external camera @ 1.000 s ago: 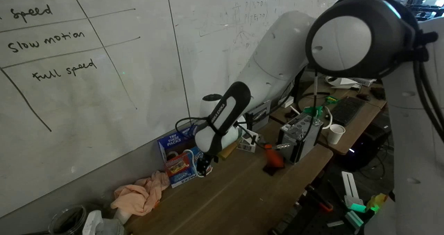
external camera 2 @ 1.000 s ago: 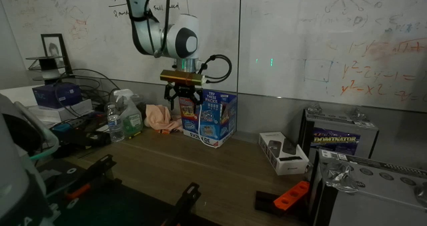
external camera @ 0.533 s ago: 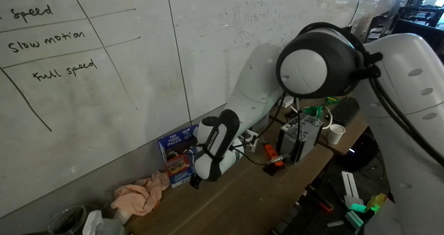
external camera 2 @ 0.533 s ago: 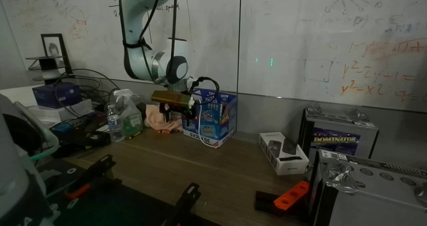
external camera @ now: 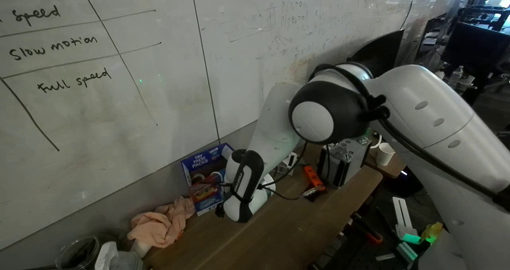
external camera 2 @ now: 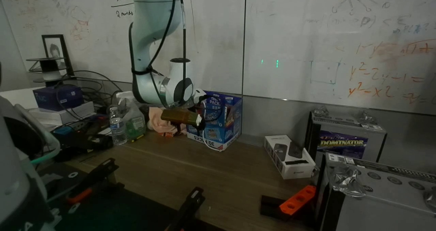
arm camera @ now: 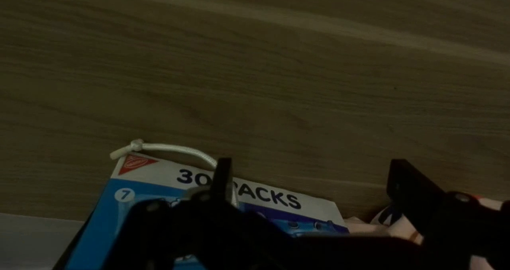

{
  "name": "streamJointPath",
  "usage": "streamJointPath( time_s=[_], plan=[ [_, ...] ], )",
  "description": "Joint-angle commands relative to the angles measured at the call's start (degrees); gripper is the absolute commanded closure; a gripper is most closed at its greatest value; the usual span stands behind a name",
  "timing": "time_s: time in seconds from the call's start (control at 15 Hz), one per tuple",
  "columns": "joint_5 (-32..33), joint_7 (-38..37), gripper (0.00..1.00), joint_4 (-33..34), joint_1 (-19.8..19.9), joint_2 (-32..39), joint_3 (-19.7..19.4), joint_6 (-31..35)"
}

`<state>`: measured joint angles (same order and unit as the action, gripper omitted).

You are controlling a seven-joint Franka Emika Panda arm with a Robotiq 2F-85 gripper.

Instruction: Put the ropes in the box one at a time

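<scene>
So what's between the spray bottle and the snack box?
A crumpled peach cloth, with something orange at its lower edge; an exterior view shows it between the spray bottle and the box.

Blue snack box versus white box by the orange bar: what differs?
The blue snack box stands taller than the white box. The snack box wears coloured print; the white box shows dark patches on top. White rope hangs down the snack box's front; none shows on the white box. Both rest on the wooden table.
</scene>
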<state>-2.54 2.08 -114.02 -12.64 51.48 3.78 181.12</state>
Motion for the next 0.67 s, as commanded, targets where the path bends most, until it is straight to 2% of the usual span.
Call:
streamJointPath(
  time_s=[0.0,0.6],
  plan=[
    [0.77,-2.50,0.00,7.72,-2.89,5.71,-2.95,1.58],
    [0.00,-6.17,0.00,23.29,-6.51,16.92,-10.38,1.10]
  ],
)
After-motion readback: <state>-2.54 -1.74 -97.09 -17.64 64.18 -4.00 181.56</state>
